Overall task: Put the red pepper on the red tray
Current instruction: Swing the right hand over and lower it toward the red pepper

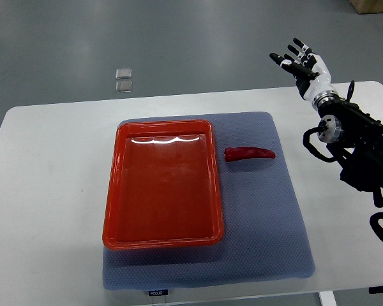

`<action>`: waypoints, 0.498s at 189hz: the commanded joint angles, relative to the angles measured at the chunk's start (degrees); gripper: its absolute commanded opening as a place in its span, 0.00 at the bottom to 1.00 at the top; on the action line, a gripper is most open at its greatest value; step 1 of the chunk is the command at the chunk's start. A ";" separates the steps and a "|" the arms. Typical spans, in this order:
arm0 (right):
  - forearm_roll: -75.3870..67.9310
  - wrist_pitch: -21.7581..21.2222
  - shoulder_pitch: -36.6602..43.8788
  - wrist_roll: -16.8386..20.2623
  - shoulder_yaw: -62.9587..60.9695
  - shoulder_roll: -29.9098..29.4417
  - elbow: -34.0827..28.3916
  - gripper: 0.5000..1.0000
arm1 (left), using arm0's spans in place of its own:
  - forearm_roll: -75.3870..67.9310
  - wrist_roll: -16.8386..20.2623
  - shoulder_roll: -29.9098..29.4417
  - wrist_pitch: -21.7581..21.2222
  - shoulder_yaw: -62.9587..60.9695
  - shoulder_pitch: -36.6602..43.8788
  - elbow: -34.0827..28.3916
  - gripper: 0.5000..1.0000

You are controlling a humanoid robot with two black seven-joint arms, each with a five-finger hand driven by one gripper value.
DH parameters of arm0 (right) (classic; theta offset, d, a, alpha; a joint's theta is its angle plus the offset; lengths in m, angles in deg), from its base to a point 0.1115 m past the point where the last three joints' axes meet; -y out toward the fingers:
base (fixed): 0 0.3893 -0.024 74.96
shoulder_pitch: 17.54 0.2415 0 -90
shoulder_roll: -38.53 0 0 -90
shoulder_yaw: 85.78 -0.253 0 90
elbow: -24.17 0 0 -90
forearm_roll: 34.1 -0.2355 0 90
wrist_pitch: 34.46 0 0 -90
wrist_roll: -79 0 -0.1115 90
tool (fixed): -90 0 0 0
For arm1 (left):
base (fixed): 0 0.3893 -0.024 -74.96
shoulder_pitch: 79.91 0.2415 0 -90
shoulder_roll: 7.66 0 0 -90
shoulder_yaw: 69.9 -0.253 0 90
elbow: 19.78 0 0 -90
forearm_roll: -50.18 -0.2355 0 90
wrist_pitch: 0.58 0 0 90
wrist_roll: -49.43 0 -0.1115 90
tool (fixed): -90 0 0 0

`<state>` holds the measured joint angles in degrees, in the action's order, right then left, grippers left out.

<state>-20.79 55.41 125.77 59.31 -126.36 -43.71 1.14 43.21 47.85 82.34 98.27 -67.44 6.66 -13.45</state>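
A red pepper (249, 153) lies on the blue-grey mat (268, 229), just right of the red tray (112, 210). The tray is rectangular, sits on the mat's left part and holds nothing. My right hand (298, 59) is raised beyond the table's far right corner, well above and right of the pepper, with fingers spread and nothing in them. Its black arm runs in from the right edge. The left arm does not show.
The mat lies on a white table (45, 191). Two small clear squares (123, 80) lie on the grey floor past the table's far edge. A cardboard box corner (373, 6) shows at the top right.
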 commanded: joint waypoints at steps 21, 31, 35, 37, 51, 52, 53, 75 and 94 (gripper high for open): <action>8.49 -2.25 3.38 -0.09 9.55 3.40 -0.17 0.83 | 0.02 0.00 0.00 0.02 0.00 0.00 0.00 1.00; 11.48 -3.74 4.34 -0.09 12.71 4.19 -0.17 0.83 | -0.06 0.00 0.00 0.02 0.00 0.00 0.00 1.00; 12.62 -4.53 4.78 -0.18 13.85 4.54 -0.17 0.83 | 0.02 0.00 0.00 0.02 0.00 0.00 0.00 1.00; 13.32 -4.80 4.96 -0.09 14.47 4.81 -0.17 0.83 | 0.02 0.00 0.00 0.02 0.00 0.00 0.00 1.00; 17.28 -6.56 6.89 0.17 18.16 6.13 -0.17 0.83 | 0.02 0.00 0.00 0.02 0.00 0.00 0.00 1.00; 17.71 -6.73 7.24 0.17 18.60 6.21 -0.17 0.83 | 0.02 0.00 0.00 -0.06 0.00 0.00 0.00 1.00; 17.72 -6.73 7.25 0.17 18.60 6.21 -0.17 0.83 | 0.02 0.00 0.00 -0.06 0.00 0.00 0.00 1.00; 23.07 -9.01 9.70 0.26 24.22 6.83 -0.61 0.83 | 0.02 0.00 0.00 0.02 0.00 0.00 0.00 1.00; 27.91 -11.04 11.20 0.17 29.14 8.93 -3.33 0.83 | 0.02 0.00 0.00 0.02 0.00 0.00 0.00 1.00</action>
<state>2.27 46.43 135.33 59.53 -102.16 -36.74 0.21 43.22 47.85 82.34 98.30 -67.44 6.66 -13.45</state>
